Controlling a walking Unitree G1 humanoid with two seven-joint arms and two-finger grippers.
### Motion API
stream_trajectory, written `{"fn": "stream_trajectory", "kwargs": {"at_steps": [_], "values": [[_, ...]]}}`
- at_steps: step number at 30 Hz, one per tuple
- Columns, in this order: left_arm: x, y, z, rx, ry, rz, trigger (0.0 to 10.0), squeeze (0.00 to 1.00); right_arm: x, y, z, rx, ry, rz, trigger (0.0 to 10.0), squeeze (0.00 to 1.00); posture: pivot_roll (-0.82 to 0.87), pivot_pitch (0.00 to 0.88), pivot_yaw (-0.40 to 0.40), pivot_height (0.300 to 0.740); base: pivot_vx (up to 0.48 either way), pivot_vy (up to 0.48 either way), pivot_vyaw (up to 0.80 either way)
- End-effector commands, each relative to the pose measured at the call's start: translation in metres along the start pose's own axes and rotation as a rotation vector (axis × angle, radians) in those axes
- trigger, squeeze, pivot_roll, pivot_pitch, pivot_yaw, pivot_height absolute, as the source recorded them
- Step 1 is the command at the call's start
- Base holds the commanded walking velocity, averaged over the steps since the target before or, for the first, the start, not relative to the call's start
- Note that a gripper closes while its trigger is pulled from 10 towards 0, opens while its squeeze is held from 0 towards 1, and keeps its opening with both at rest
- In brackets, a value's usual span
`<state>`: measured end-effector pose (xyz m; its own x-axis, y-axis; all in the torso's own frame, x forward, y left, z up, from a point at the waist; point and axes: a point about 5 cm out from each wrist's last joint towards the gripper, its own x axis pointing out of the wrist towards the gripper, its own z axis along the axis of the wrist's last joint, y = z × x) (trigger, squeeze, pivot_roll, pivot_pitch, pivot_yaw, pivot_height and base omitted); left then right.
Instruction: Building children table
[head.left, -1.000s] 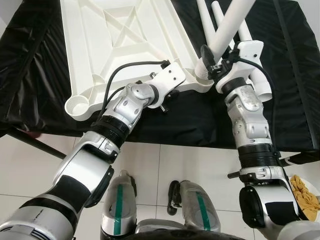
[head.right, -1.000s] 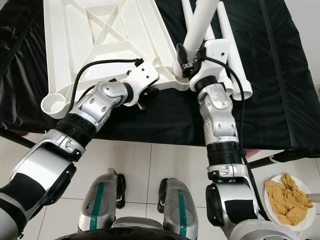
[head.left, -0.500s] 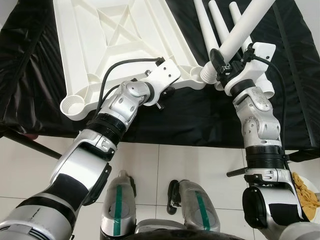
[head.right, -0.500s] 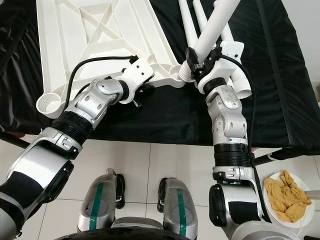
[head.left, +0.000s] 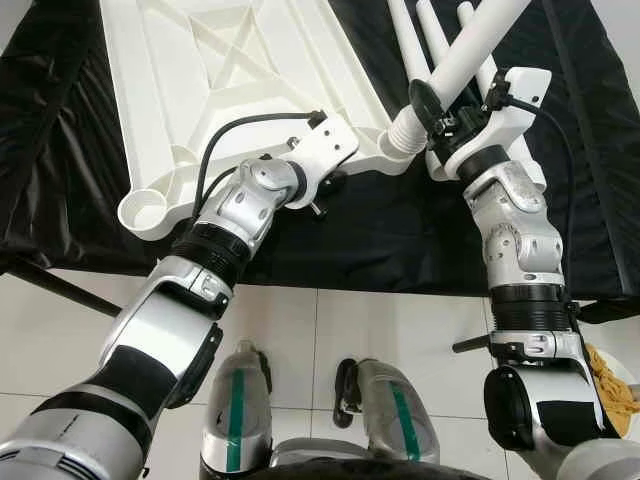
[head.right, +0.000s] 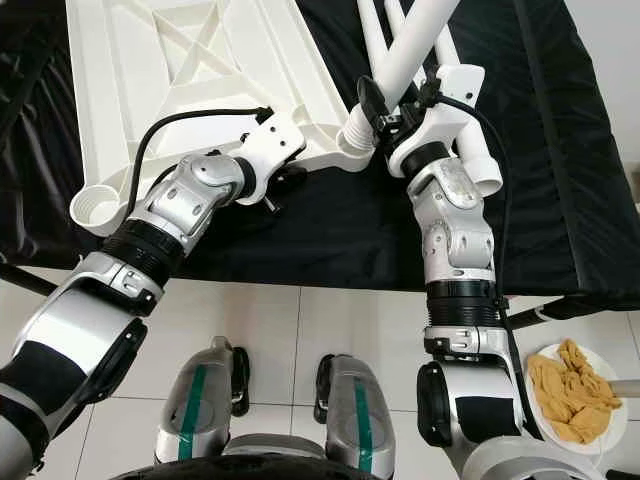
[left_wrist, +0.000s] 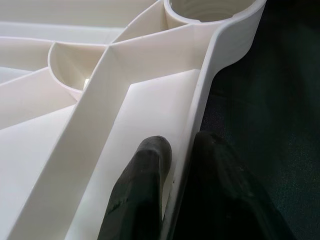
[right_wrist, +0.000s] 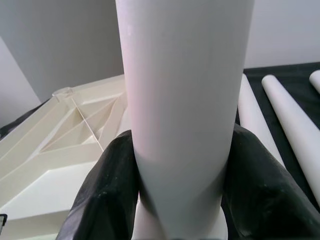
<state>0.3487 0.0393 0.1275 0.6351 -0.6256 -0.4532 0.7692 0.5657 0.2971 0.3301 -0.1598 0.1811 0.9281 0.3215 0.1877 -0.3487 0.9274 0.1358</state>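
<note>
tabletop (head.left: 230, 70): white | legs (head.left: 470, 55): white | cloth (head.left: 60, 150): black | floor tiles (head.left: 390, 320): white

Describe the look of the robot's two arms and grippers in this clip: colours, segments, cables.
Both arms are brushed silver with black ribbed bands at the joints and black panels on the upper segments. Each wrist carries a white angular housing with a black cable looping from it. The left gripper and right gripper each have two long, rounded matte-black fingers.

Silver arms, black cables, green-striped legs (head.left: 238, 405).
</note>
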Motion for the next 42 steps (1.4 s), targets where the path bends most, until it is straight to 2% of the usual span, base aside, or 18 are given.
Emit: {"fn": "stream_trajectory", "kwargs": {"at_steps": [1, 10, 14, 24, 28, 30, 31, 33, 42], "values": [[-0.005, 0.009, -0.004, 0.003, 0.015, 0.059, 10.0, 0.00, 0.003, 0.001, -0.001, -0.001, 0.007, 0.010, 10.0, 0.00, 0.05, 0.028, -0.037, 0.740, 0.000, 0.000, 0.00], [-0.007, 0.009, -0.001, 0.004, -0.002, 0.063, 10.0, 0.00, 0.007, -0.001, -0.017, 0.028, 0.053, -0.005, 10.0, 0.00, 0.06, 0.035, -0.039, 0.740, 0.000, 0.000, 0.00], [-0.008, 0.006, 0.002, 0.009, -0.023, 0.057, 10.0, 0.00, 0.010, -0.003, -0.031, 0.056, 0.086, -0.026, 10.0, 0.00, 0.06, 0.038, -0.039, 0.740, 0.000, 0.000, 0.00], [-0.010, 0.005, 0.006, 0.014, -0.042, 0.061, 10.0, 0.00, 0.018, -0.006, -0.036, 0.062, 0.120, -0.077, 10.0, 0.00, 0.07, 0.036, -0.042, 0.740, 0.000, 0.000, 0.00], [-0.012, 0.006, 0.007, 0.013, -0.046, 0.066, 10.0, 0.00, 0.020, -0.007, -0.035, 0.026, 0.121, -0.080, 10.0, 0.00, 0.08, 0.035, -0.044, 0.740, 0.000, 0.000, 0.00], [-0.013, 0.007, 0.008, 0.013, -0.051, 0.072, 10.0, 0.00, 0.021, -0.007, -0.034, -0.050, 0.125, -0.081, 10.0, 0.00, 0.08, 0.035, -0.044, 0.740, 0.000, 0.000, 0.00], [-0.013, 0.007, 0.008, 0.013, -0.051, 0.072, 10.0, 0.00, 0.021, -0.007, -0.034, -0.050, 0.125, -0.081, 10.0, 0.00, 0.08, 0.035, -0.044, 0.740, 0.000, 0.000, 0.00], [-0.014, 0.008, 0.008, 0.014, -0.054, 0.077, 10.0, 0.00, 0.021, -0.004, -0.035, -0.134, 0.128, -0.062, 10.0, 0.00, 0.08, 0.035, -0.044, 0.740, 0.000, 0.000, 0.00], [-0.017, 0.010, 0.010, 0.015, -0.062, 0.086, 10.0, 0.00, 0.016, 0.004, -0.047, -0.140, 0.156, 0.003, 10.0, 0.00, 0.08, 0.040, -0.045, 0.740, 0.000, 0.000, 0.00]]}}
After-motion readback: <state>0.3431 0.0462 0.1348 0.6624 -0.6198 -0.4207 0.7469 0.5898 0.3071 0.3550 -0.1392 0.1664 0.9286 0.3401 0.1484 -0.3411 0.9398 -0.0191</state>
